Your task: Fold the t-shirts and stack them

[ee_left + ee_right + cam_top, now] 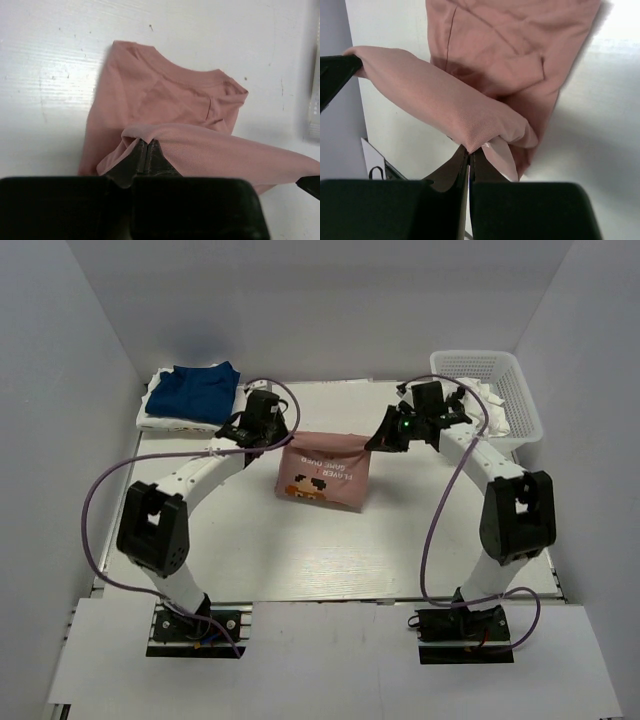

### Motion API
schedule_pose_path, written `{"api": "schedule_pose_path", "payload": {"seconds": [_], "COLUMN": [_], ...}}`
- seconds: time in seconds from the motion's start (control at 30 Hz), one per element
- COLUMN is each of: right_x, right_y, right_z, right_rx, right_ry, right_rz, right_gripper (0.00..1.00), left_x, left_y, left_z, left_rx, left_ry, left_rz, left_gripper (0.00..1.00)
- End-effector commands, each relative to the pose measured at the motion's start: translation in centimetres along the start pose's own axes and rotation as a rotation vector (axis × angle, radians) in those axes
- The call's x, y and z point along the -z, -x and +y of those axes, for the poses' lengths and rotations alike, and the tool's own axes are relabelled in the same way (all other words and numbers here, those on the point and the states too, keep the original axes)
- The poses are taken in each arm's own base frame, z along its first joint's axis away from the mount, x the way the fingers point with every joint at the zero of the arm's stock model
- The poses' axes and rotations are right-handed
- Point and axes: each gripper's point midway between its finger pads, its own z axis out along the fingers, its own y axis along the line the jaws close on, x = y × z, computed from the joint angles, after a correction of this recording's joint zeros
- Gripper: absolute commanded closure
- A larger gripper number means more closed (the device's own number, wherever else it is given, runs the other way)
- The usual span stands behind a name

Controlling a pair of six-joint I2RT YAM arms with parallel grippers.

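The dusty-pink t-shirt (322, 472) hangs between my two grippers above the middle of the table, its small orange-brown graphic facing the top camera. My left gripper (281, 437) is shut on its left upper edge; the pinched fold shows in the left wrist view (146, 140). My right gripper (380, 440) is shut on the right upper edge, seen in the right wrist view (470, 151). The shirt's lower part rests on the table (160, 95). A folded navy blue t-shirt (200, 392) lies on a folded white t-shirt (160, 422) at the back left.
A white plastic basket (500, 390) stands at the back right with white cloth in it. Grey walls close in the table on three sides. Purple cables loop from both arms.
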Motion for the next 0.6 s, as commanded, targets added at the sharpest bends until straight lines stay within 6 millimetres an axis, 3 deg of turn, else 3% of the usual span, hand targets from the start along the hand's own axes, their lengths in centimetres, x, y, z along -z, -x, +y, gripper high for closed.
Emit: {"api": "schedule_pose_path", "payload": {"seconds": [0.0,0.03,0.07,0.1,0.13,0.17,0.2,0.23,0.27,0.3,0.33,0.37,0.4,0.43,0.47,0.5,0.53,0.57], "right_x": [-0.4,-0.7,-2.3,-2.9,-4.5,-5.4,-7.7,-8.4,-8.5,-9.8,-9.2,-9.1,-8.0,-8.1,-6.7,-6.4,-6.1,-5.0], "right_y": [4.2,4.8,5.4,5.8,5.5,6.3,6.0,7.0,8.8,9.9,11.7,11.6,12.5,11.9,12.6,10.2,10.9,10.8], "right_z": [0.0,-0.6,-1.8,-2.3,-3.6,-4.1,-5.7,-5.4,-4.5,-4.8,-3.4,-3.4,-2.0,-2.3,-0.7,-1.7,-1.7,-1.1], "right_rx": [0.03,0.022,0.008,0.002,-0.013,-0.006,-0.027,-0.008,0.02,0.016,0.049,0.044,0.09,0.094,0.129,0.112,0.133,0.141], "right_ry": [0.025,0.019,0.006,0.002,-0.009,-0.003,-0.011,0.036,0.082,0.085,0.1,0.077,0.083,0.059,0.078,0.054,0.04,0.041], "right_rz": [-0.063,-0.069,-0.053,-0.051,-0.029,-0.051,-0.026,-0.047,-0.085,-0.086,-0.104,-0.09,-0.12,-0.131,-0.181,-0.154,-0.209,-0.225], "right_gripper": [1.0,1.0,1.0,1.0,1.0,1.0,0.77,0.44,0.1,0.1,0.1,0.1,0.1,0.1,0.1,0.1,0.1,0.1], "left_x": [-1.3,-2.1,-4.2,-4.9,-6.0,-7.2,-9.4,-10.4,-11.3,-11.6,-12.8,-12.9,-12.7,-12.6,-11.9,-11.4,-11.0,-11.0], "left_y": [5.0,4.7,3.7,4.0,4.1,3.8,2.8,3.0,3.0,5.0,4.0,4.5,5.1,4.8,5.1,4.8,5.1,3.4], "left_z": [-0.3,-0.5,0.3,-0.3,-0.4,-0.1,-0.1,-0.1,-0.6,-1.6,-1.8,-2.4,-2.7,-3.0,-3.0,-3.3,-3.6,-2.5], "left_rx": [-0.001,-0.003,-0.004,-0.003,0.003,0.007,0.005,0.01,0.011,0.004,0.002,-0.034,-0.035,-0.051,-0.066,-0.067,-0.085,-0.085], "left_ry": [-0.004,-0.007,0.015,0.003,-0.017,-0.021,-0.025,-0.034,-0.06,-0.097,-0.109,-0.135,-0.14,-0.16,-0.175,-0.201,-0.232,-0.214], "left_rz": [-0.11,-0.096,-0.058,-0.057,-0.05,-0.037,-0.011,-0.009,-0.006,-0.034,0.006,0.001,-0.007,0.004,-0.022,-0.021,-0.048,-0.017], "left_gripper": [1.0,1.0,1.0,1.0,0.93,0.78,0.55,0.01,0.0,0.0,0.0,0.0,0.0,0.0,0.0,0.0,0.0,0.0]}}
